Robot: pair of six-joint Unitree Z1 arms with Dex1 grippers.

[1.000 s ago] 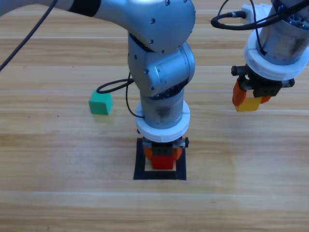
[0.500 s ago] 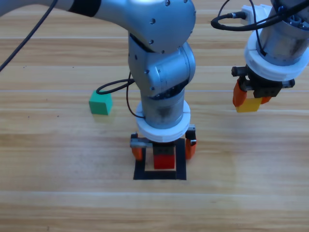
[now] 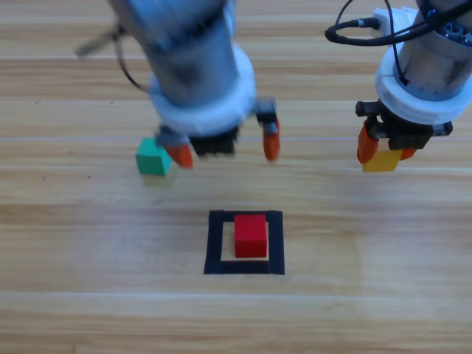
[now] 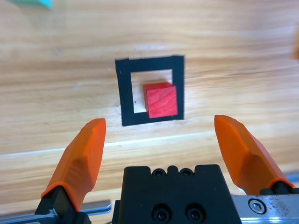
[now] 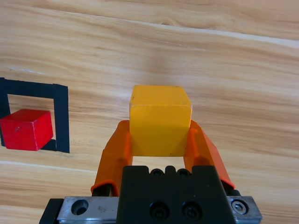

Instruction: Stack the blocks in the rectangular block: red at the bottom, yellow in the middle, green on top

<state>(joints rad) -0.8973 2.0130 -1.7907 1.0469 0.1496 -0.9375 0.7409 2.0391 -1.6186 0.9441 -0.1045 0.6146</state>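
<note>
1. The small red cube sits flat on the wooden counter, inside the black tape square. It lies a bit toward one side of the square, not right in the middle. So the bottom block looks done.

2. The left gripper hangs above the counter, up from the square, with its two orange jaws spread wide and nothing between them. In its wrist view the red cube and the tape square show well ahead of the jaws.

3. The right gripper is off to the right of the square, up in the air. Its jaws are squeezed on the small yellow cube, one jaw on each side. The wrist view shows the yellow cube held level between the jaws.

4. I think the step now is putting yellow on red. The right gripper would need to go over to the square, line the yellow cube up with the red one, come down softly and let go.

5. The small teal-green cube waits on the counter to the left, just beside the left gripper. It goes on last.

6. The counter is pale wood with long planks. No more of the room shows.
</note>
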